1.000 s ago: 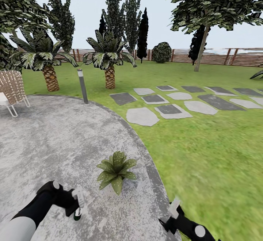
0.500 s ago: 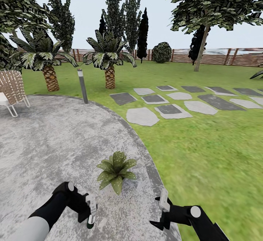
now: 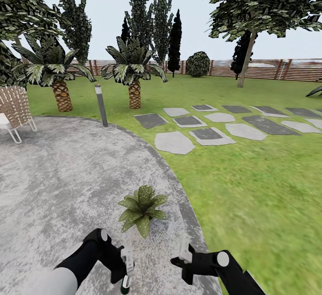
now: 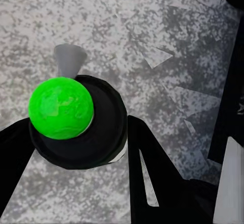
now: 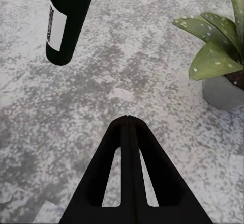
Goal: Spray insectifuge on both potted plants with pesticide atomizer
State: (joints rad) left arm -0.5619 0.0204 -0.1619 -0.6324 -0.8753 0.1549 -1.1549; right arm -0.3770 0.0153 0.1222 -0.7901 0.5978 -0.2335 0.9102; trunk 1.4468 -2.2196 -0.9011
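Observation:
One potted plant (image 3: 142, 209), a low rosette of spotted green leaves in a small grey pot, stands near the right edge of the round grey paving (image 3: 53, 183) in the garden. Just in front of it, my left gripper (image 3: 126, 269) is shut on the pesticide atomizer (image 3: 124, 287), whose dark green end hangs below the fingers. From the left wrist the atomizer (image 4: 76, 124) shows a bright green cap, a black body and a grey nozzle. My right gripper (image 3: 184, 254) is shut and empty to the atomizer's right. Its wrist view shows the gripper (image 5: 127, 119), the atomizer (image 5: 68, 20) and the plant (image 5: 216, 56).
Lawn (image 3: 259, 187) lies right of the paving, with grey stepping stones (image 3: 210, 127) beyond. A wicker chair (image 3: 13, 107) stands at the far left, a short grey lamp post (image 3: 101, 105) at the paving's rim. Two palms (image 3: 133, 73), trees and a slatted fence (image 3: 268, 69) close the back.
Both arms have swung inward. The left gripper carried the atomizer right and lower in the head view; the right gripper moved left, closer to the plant.

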